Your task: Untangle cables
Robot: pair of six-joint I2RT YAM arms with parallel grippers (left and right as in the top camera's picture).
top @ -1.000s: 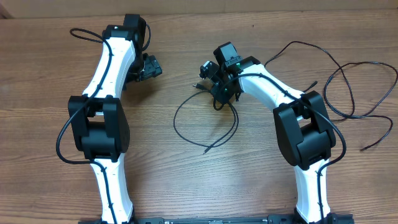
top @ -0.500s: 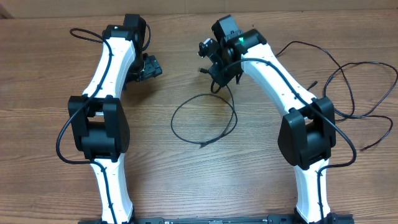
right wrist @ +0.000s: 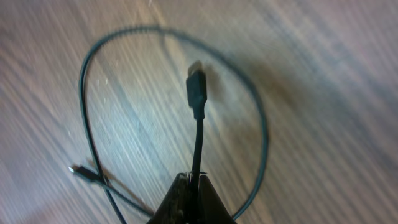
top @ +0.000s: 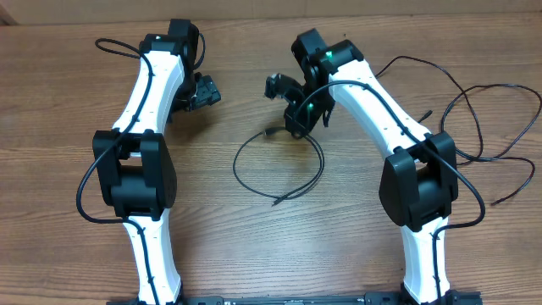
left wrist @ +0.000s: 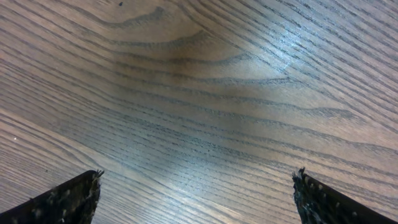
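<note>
A thin black cable lies in a loop at the table's middle, one plug end resting at the front of the loop. My right gripper is shut on this cable near its other plug end, held well above the wood. In the right wrist view the jaws pinch the cable, its plug sticks out ahead, and the loop curves below. More thin black cables lie at the right edge. My left gripper is open over bare wood; it also shows in the overhead view.
Thicker black wires run along both arms, one looping at the left arm's top and one at its elbow. The table's far edge runs along the top of the overhead view.
My right gripper has swung back and come up from the table, drawing the cable's plug end with it. The loop has shifted slightly. The left arm has not moved.
</note>
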